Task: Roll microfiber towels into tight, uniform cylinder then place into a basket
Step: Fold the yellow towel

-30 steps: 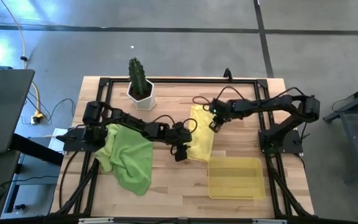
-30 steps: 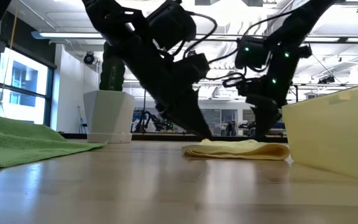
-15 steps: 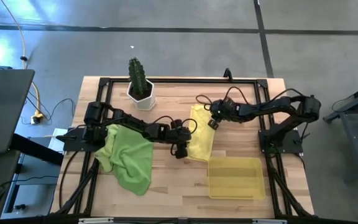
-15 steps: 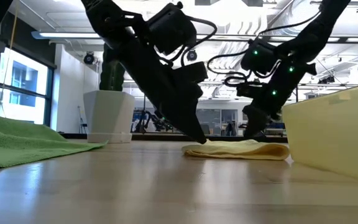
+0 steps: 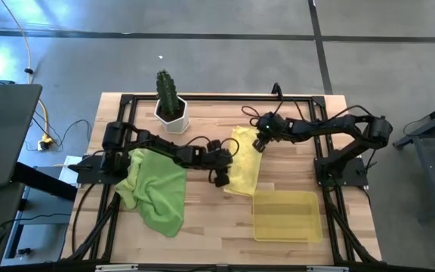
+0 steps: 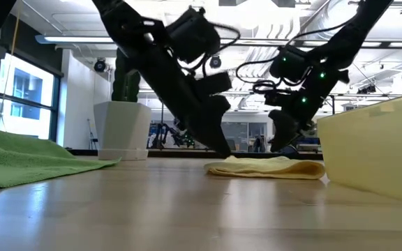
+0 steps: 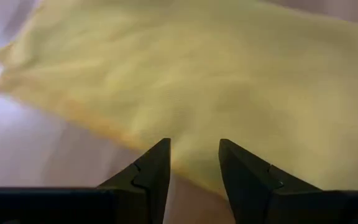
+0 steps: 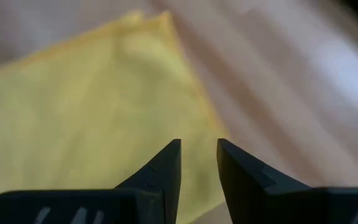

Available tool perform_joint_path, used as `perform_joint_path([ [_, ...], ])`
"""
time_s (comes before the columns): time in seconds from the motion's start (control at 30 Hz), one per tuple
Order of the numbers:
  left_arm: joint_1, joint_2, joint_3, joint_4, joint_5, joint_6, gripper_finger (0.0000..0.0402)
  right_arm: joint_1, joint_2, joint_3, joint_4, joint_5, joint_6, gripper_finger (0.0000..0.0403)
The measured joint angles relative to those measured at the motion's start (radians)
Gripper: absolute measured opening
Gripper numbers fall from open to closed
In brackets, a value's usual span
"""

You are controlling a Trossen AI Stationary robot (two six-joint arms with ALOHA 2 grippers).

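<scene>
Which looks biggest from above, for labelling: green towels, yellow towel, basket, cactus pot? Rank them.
In the high view:
1. Green towels, one crumpled heap
2. Basket
3. Yellow towel, slightly smaller than the basket and partly hidden by the arms, so unsure
4. Cactus pot

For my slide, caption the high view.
Both grippers, left and right, poised open over the flat yellow towel; basket empty.

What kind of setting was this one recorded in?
Probably a robotics lab or workshop in an open industrial space: a wooden table on bare concrete floor, a laptop beside it, and exposed ceiling ducts.
</scene>
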Motion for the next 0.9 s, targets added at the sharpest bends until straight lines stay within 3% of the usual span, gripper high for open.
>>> perform_joint_path([
  [0.17, -0.049, 0.003, 0.0, 0.014, 0.074, 0.154, 0.0126, 0.07, 0.0, 0.001, -0.118, -0.02, 0.006, 0.0094],
  [0.4, -0.039, 0.05, 0.003, 0.026, 0.105, 0.137, 0.0126, 0.104, 0.002, 0.001, -0.18, -0.004, 0.065, 0.0094],
  [0.63, -0.029, 0.064, 0.005, 0.033, 0.083, 0.125, 0.0126, 0.065, 0.062, 0.002, -0.027, 0.032, -0.038, 0.0094],
  [0.9, 0.02, 0.062, 0.004, -0.011, 0.01, 0.102, 0.0126, -0.005, 0.216, 0.008, 0.26, -0.016, -0.143, 0.0094],
])
